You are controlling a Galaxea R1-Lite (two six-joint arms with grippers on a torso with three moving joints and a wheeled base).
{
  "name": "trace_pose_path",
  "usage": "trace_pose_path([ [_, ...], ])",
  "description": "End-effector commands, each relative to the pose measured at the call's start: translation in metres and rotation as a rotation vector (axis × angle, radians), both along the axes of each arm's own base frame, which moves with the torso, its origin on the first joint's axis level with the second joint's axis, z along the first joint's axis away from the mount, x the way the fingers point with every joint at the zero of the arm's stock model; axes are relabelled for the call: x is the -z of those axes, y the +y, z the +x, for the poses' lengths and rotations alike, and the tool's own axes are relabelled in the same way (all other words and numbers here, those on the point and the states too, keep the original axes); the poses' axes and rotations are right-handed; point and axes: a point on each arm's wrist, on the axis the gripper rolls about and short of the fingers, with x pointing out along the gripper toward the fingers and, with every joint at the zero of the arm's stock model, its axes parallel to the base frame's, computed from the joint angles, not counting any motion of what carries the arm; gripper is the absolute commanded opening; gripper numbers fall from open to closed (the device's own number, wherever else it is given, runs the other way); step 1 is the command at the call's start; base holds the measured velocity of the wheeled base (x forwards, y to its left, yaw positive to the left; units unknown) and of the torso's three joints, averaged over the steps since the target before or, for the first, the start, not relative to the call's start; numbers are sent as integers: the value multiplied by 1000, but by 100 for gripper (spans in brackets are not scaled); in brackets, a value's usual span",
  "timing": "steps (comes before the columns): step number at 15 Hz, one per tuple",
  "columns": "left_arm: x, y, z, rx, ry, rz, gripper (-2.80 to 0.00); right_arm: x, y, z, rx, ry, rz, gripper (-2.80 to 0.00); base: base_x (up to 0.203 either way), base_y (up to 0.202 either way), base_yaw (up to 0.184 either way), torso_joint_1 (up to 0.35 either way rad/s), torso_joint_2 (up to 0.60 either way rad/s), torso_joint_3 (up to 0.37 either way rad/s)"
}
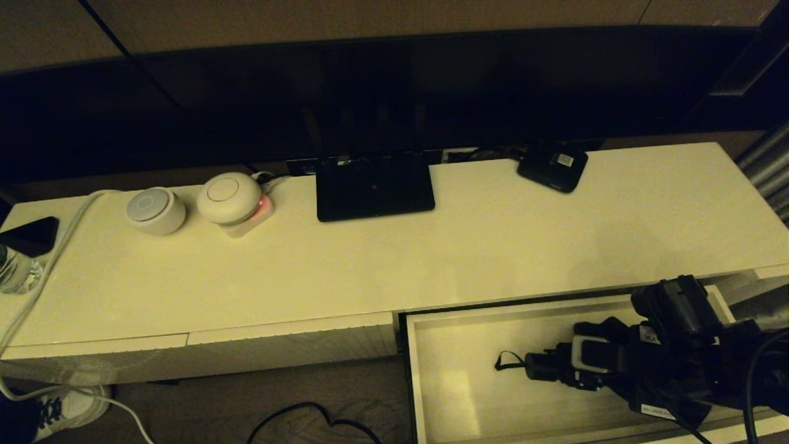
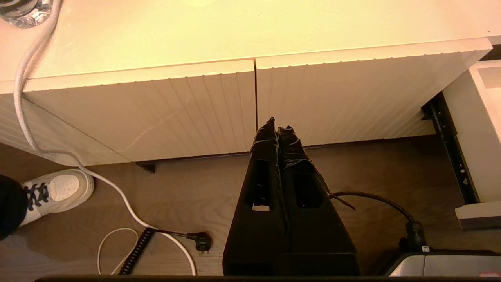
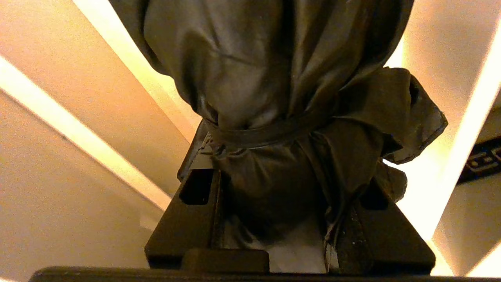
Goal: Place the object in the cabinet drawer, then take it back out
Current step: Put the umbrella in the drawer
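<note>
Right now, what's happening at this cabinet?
The right gripper is shut on the black umbrella inside the open drawer, with the handle and strap pointing along the drawer floor. The left gripper is shut and empty, parked low before the closed drawer fronts.

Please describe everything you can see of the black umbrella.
The umbrella is black and folded, its thin, slightly shiny fabric loosely bunched and cinched by a narrow strap band. The right gripper has its jaws closed on the canopy. In the head view its short handle points left over the open drawer, a thin wrist loop at its tip. Whether it touches the drawer floor is unclear.
</note>
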Motion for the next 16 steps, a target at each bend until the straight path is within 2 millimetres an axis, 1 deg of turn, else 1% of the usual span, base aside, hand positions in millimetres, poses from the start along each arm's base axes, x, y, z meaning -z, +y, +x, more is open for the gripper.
trace_pose_path([
  [1, 1, 0, 0, 0, 3, 0, -280, 4, 1, 3, -5, 5, -8, 0, 0, 0, 0, 0, 0, 0],
  [6, 1, 0, 0, 0, 3, 0, -280, -5, -1, 0, -5, -30, 6, 0, 0, 0, 0, 0, 0, 0],
  [7, 1, 0, 0, -1, 3, 0, -280, -12, -1, -4, -3, -53, 13, 0, 0, 0, 0, 0, 0, 0],
  [8, 1, 0, 0, -1, 3, 0, -280, -24, -3, -9, -5, -94, 24, 0, 0, 0, 0, 0, 0, 0],
  [10, 1, 0, 0, -1, 3, 0, -280, -54, -7, -28, -28, -175, 63, 0, 0, 0, 0, 0, 0, 0],
  [12, 1, 0, 0, -1, 3, 0, -280, -79, -10, -51, -62, -227, 87, 0, 0, 0, 0, 0, 0, 0],
  [14, 1, 0, 0, 0, 3, 0, -280, -97, -14, -79, -95, -252, 98, 0, 0, 0, 0, 0, 0, 0],
  [16, 1, 0, 0, -1, 3, 0, -280, -108, -17, -112, -147, -233, 88, 0, 0, 0, 0, 0, 0, 0],
])
